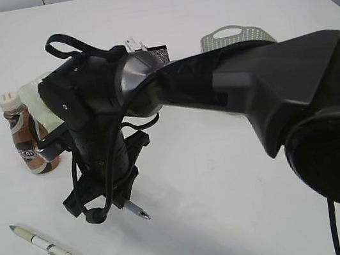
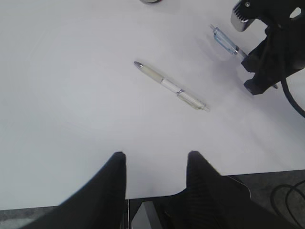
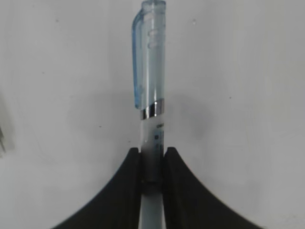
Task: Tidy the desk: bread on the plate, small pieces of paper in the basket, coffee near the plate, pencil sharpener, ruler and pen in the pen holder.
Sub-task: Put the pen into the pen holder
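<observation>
Robot test bench, bare white desk (image 1: pixel 229 176), plain pale wall panels behind, staged pen (image 1: pixel 46 245)

We are looking at our right arm (image 1: pixel 261 87), a matte black shell with a grey rounded joint cap beside the wrist, black cables looping around it. Our left gripper (image 2: pixel 155 164) is showing two black, tapered, finely ribbed fingers (image 2: pixel 114 186).

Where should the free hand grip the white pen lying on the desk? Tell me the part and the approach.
Grip the white pen at mid-barrel, coming straight down from above. It lies flat on the desk, slanted, with nothing near it, so turn the left hand so its fingers close across the thin barrel.
</observation>
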